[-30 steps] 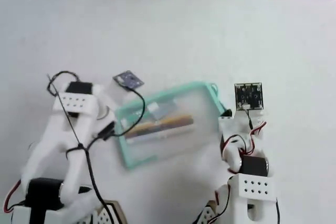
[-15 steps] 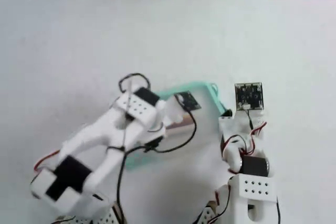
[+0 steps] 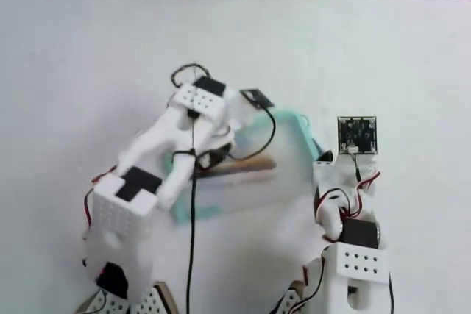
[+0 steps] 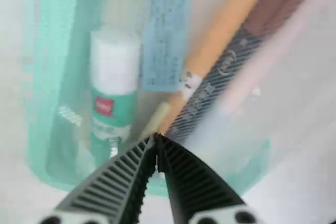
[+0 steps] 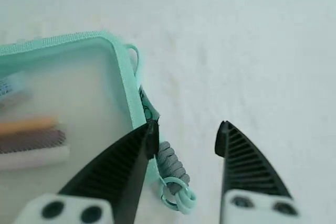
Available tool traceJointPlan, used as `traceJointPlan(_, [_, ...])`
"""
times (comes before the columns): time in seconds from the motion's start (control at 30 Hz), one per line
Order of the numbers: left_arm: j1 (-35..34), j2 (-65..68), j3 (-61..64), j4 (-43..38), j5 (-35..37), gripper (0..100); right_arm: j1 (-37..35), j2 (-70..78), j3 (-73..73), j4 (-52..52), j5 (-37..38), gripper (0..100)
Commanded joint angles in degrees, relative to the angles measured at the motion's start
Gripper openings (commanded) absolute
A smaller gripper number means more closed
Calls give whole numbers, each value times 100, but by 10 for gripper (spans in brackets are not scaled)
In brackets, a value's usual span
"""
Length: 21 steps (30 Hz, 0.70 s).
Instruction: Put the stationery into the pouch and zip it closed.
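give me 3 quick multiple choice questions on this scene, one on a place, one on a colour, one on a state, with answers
1. Where is the left gripper?
A. over the clear soft plastic zip pouch
B. on bare table far from it
C. beside the other arm's base

2. What colour is the pouch's trim?
A. red
B. mint green
C. black

3. How is the right gripper?
A. open
B. shut on the pouch
C. shut on a pencil

Answers:
1 A, its wrist view looks down on the stationery inside the pouch.
2 B, the edge band is mint green.
3 A, its jaws stand apart.
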Motion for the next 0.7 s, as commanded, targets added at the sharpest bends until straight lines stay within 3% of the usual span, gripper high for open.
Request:
traceJointPlan(0.0, [-514,804,-1116,-18,-97,72,66,-22,-35,-101,53,178])
traceJointPlan(0.43, [-637,2721,-5468,1415,-18,87,66,-22,-26,-101,53,178])
traceJointPlan(0.67, [-1103,2211,-7279,1530,1064,87,66,-48,-18,-110,53,179])
